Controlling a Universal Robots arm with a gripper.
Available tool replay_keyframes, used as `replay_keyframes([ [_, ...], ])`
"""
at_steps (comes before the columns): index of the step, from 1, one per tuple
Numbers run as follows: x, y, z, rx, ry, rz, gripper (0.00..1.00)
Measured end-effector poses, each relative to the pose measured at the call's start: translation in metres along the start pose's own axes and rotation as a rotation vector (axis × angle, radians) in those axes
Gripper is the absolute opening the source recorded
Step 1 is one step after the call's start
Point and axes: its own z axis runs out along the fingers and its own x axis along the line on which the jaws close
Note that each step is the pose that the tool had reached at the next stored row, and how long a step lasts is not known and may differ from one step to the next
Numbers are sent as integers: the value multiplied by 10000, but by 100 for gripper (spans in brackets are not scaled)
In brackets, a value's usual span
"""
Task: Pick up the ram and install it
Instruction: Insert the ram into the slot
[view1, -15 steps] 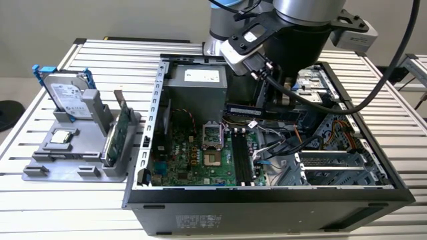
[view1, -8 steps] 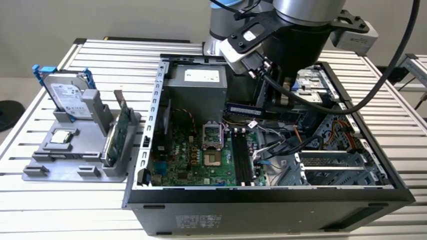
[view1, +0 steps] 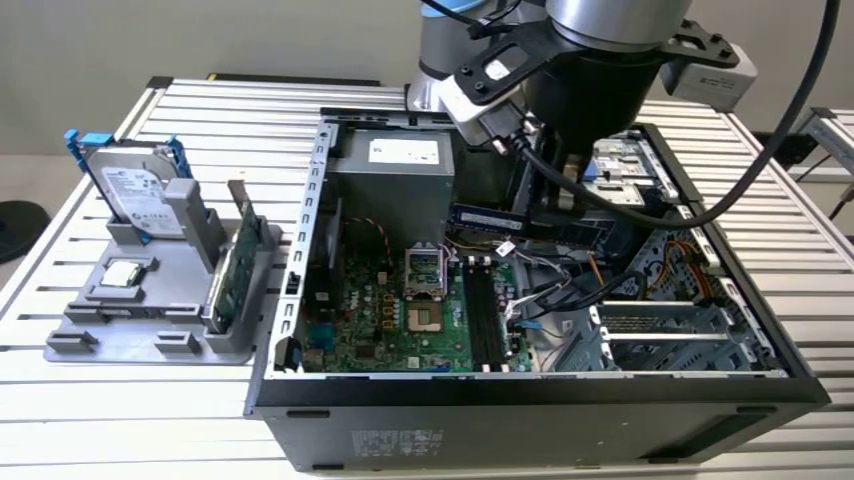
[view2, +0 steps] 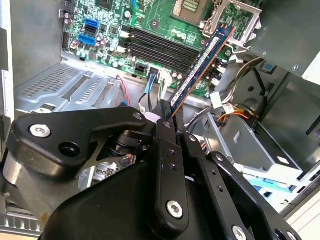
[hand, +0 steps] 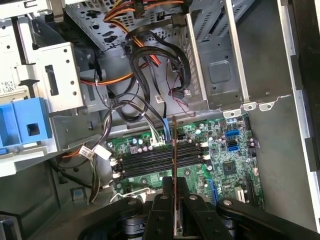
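Observation:
The ram (view1: 507, 221) is a long thin dark stick with a pale label, held level above the motherboard (view1: 400, 320) inside the open computer case (view1: 534, 400). My gripper (view1: 545, 203) is shut on it from above. In the second wrist view the ram (view2: 202, 65) sticks out past the black fingers (view2: 165, 130) towards the black memory slots (view2: 160, 47). The first wrist view has the ram (hand: 173, 145) edge-on between the fingers (hand: 162, 205), crossing above the memory slots (hand: 160, 160). The slots look bare, and the stick hangs clear of them.
A grey tray (view1: 94, 340) on the exterior view's left carries a silver hard drive with blue rails (view1: 134, 185), a green expansion card (view1: 238, 270) and a small square chip (view1: 123, 272). The power supply (view1: 394, 175), loose cables (hand: 150, 80) and drive bays (view1: 667, 330) crowd the case.

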Motion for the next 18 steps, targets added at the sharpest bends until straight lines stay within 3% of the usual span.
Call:
replay_keyframes([
  [18, 0, 0, 0, 9, -17, 715, 0],
])
